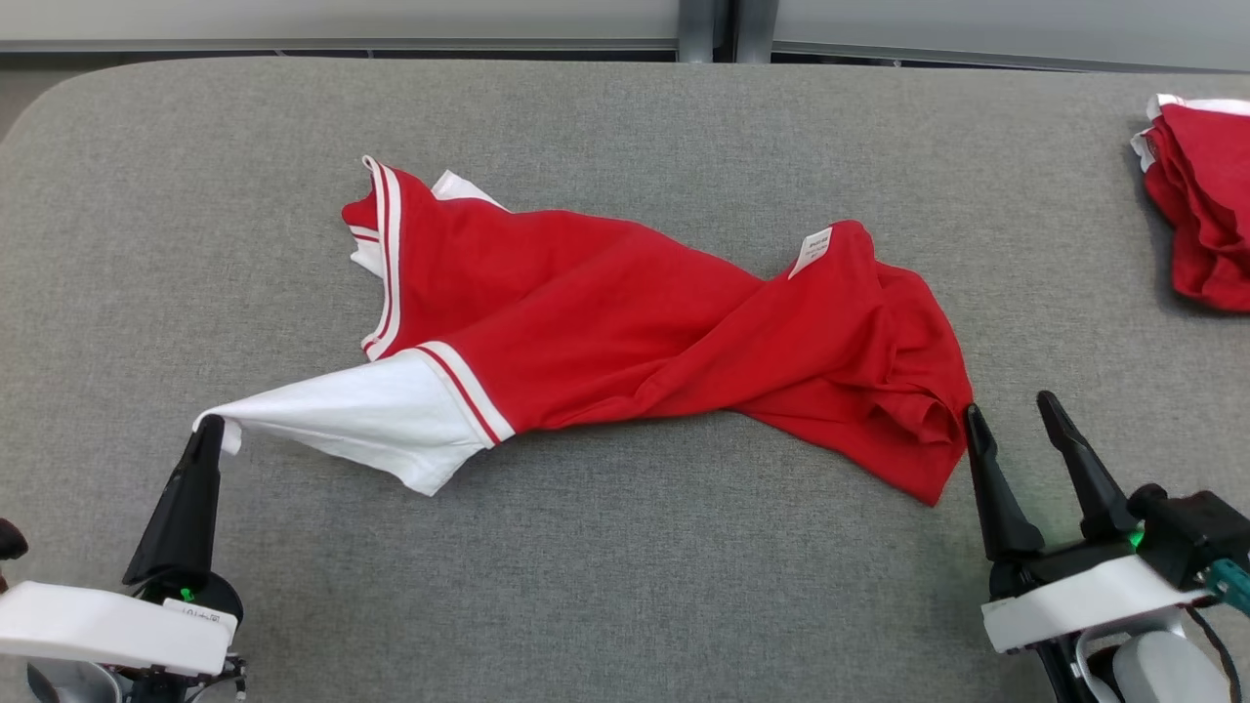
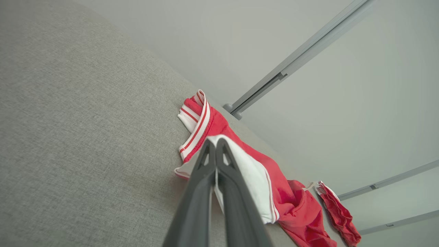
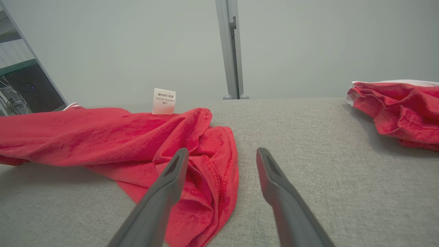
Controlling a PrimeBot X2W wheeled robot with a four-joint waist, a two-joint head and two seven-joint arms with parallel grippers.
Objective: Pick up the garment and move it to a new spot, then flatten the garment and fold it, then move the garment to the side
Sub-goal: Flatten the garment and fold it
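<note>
- Red T-shirt point(image 1: 635, 322): lies twisted and crumpled on the grey counter point(image 1: 625, 586).
- Left gripper point(image 1: 209, 430): jaws clamped on the T-shirt's white sleeve point(image 1: 371, 415) tip.
- Right gripper point(image 1: 1009, 405): jaws apart, at the T-shirt's hem.
- Second red garment point(image 1: 1206, 205): well apart from the T-shirt.

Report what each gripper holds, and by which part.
The left gripper pinches the red garment by the tip of its white sleeve. The right gripper stands open at the garment's other end, holding nothing.
</note>
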